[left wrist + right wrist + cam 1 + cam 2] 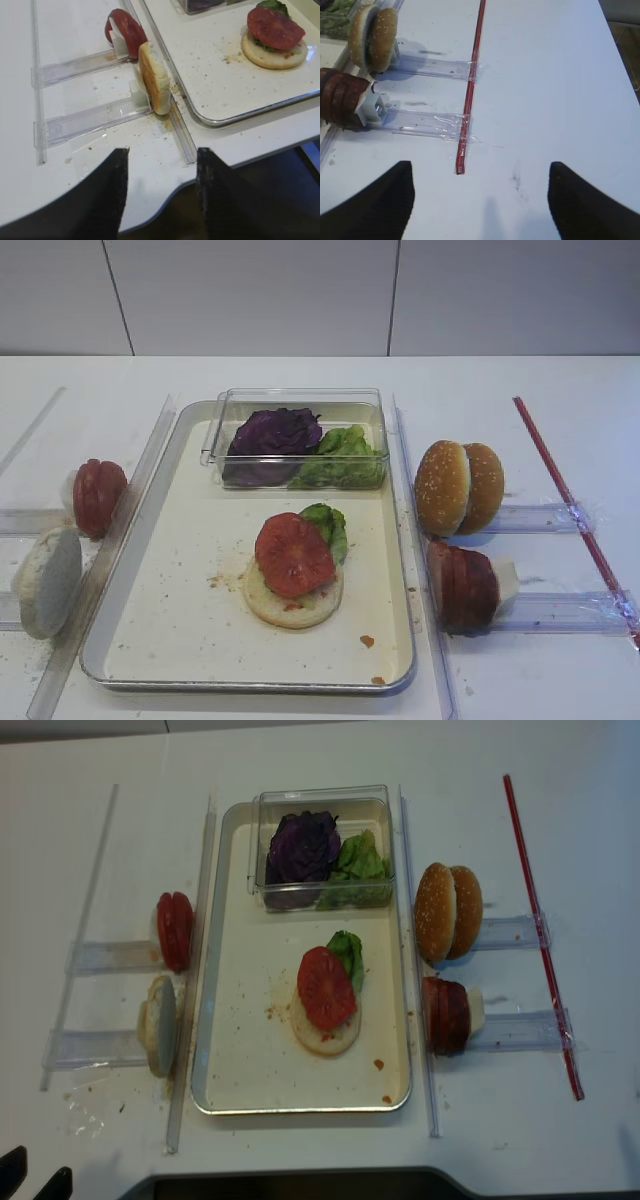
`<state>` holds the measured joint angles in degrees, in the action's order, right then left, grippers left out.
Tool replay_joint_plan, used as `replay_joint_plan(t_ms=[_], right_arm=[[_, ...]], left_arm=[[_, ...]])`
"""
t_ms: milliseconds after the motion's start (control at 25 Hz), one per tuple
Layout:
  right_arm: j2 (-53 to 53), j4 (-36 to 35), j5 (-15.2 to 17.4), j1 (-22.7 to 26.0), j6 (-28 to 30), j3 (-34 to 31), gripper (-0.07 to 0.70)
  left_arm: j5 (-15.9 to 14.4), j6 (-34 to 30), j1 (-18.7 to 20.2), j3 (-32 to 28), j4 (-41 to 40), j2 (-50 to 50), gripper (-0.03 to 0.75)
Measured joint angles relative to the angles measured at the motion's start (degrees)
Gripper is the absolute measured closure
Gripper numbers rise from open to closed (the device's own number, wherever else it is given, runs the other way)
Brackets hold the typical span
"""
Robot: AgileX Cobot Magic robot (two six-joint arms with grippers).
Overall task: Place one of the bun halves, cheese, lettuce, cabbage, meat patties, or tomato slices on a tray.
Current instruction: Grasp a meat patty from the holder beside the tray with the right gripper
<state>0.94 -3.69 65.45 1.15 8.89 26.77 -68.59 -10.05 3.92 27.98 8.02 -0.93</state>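
Right end effector (480, 200) spread wide, empty, hovering over bare tabletop (545, 100) near red strip (470, 95). Left end effector (160, 195) also spread, nothing held, near pale bun half (152, 77) standing in clear holder. On tray (150, 640): flat bun half (295, 602) topped with lettuce (328, 525), tomato slice (293, 554). Meat patties (463, 586) stacked upright right of tray, sesame buns (458, 487) behind them.

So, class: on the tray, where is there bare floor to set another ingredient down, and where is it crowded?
The tray floor is bare along its left side and front, left of the bottom bun stacked with lettuce and a tomato slice. The back right is crowded by the clear box of cabbage.
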Motion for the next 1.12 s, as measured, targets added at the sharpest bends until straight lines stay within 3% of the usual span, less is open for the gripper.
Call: replay_joint_plan(t_ms=[640, 840, 1120], right_arm=[[-1.02, 0.0, 0.0, 0.0, 0.0, 0.0, 0.06], [-9.01, 0.0, 1.43, 0.0, -1.34, 1.76, 0.06], [-23.07, -0.69, 5.83, 0.0, -6.76, 10.03, 0.06]], left_arm=[[0.0, 0.0, 0.0, 0.0, 0.0, 0.0, 0.41], [0.0, 0.0, 0.0, 0.0, 0.0, 0.0, 0.41], [0.12, 0.0, 0.0, 0.0, 0.0, 0.0, 0.41]])
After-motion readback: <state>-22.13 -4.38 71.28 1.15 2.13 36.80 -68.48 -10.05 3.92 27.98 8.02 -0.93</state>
